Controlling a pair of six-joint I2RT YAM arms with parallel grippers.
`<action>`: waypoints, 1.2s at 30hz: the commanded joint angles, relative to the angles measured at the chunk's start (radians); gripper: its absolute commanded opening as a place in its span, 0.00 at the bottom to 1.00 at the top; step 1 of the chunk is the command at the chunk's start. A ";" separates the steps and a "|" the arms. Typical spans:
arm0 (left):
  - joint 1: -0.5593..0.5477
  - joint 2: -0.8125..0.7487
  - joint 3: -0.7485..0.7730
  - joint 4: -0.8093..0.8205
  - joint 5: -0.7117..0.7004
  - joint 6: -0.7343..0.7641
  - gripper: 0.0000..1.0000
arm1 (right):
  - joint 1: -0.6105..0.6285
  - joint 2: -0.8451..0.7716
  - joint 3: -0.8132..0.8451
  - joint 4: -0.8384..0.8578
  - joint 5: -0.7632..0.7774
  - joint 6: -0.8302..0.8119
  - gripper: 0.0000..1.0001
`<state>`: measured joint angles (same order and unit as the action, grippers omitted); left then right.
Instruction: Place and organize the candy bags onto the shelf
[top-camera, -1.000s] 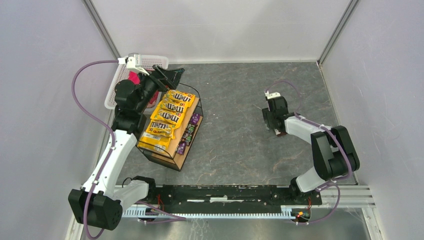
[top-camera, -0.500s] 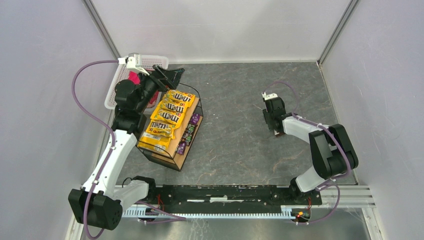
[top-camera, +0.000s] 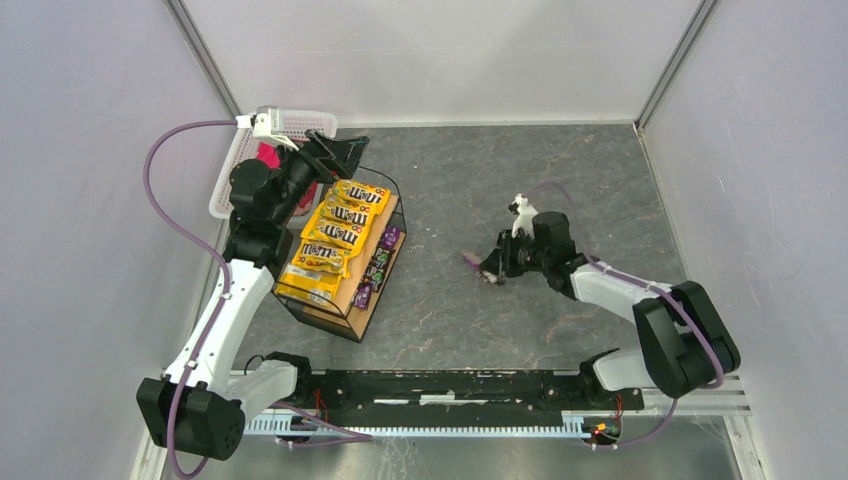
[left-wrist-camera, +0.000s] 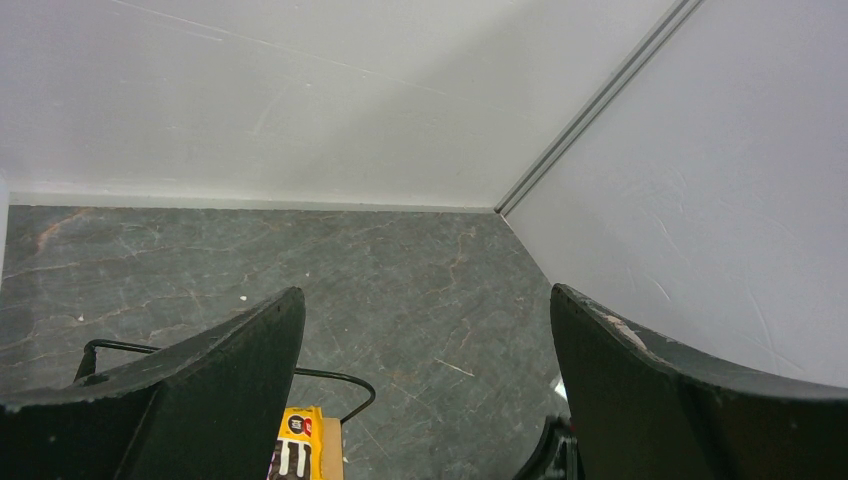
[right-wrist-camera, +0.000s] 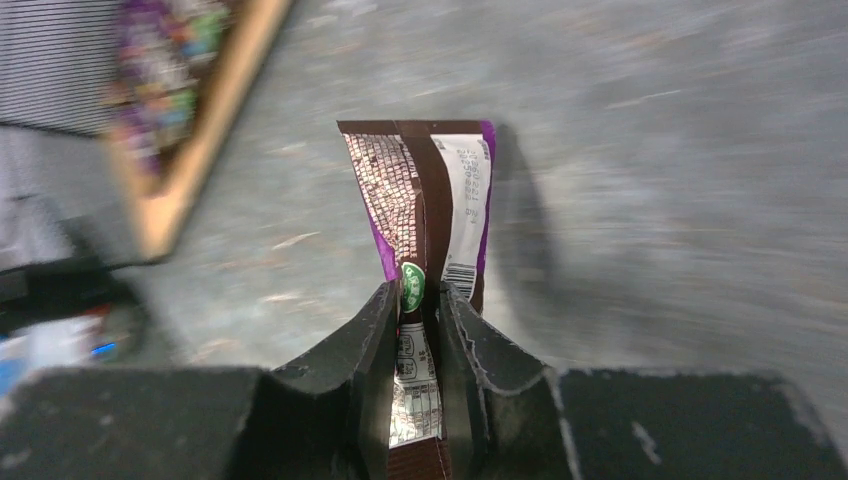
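The shelf (top-camera: 345, 298), a black wire rack with wooden tiers, stands at the left. Yellow candy bags (top-camera: 335, 235) lie in an overlapping row on its top tier, and dark purple ones (top-camera: 378, 268) sit on the lower tier. My right gripper (top-camera: 490, 272) is out over the mid floor, right of the shelf, shut on a purple and brown candy bag (right-wrist-camera: 425, 190) that sticks out ahead of the fingers (right-wrist-camera: 375, 330). The shelf edge (right-wrist-camera: 200, 150) shows blurred at the upper left of the right wrist view. My left gripper (left-wrist-camera: 425, 330) hangs open and empty above the shelf's far end, with one yellow bag (left-wrist-camera: 293, 455) below it.
A white perforated basket (top-camera: 235, 165) holding a pink cloth (top-camera: 267, 155) sits against the left wall behind the shelf. Grey walls enclose the floor on three sides. The arms' base rail (top-camera: 450, 390) runs along the near edge.
My right gripper has closed on the purple candy bag and swung left across the floor toward the shelf, now pointing at it. The left arm has not moved.
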<state>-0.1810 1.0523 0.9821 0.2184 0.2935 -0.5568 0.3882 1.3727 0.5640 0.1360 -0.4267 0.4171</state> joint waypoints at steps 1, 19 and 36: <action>-0.004 -0.002 0.019 0.029 0.003 -0.007 0.98 | 0.096 0.099 -0.078 0.504 -0.429 0.429 0.27; -0.011 0.018 0.035 0.006 0.005 0.005 0.98 | 0.298 0.058 0.224 -0.291 0.148 -0.400 0.59; -0.012 -0.023 0.031 0.014 0.004 0.003 0.98 | 0.850 -0.179 0.139 -0.353 0.584 -0.933 0.68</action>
<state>-0.1875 1.0698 0.9825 0.2142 0.2920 -0.5568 1.2236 1.3239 0.7692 -0.2546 0.1612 -0.3038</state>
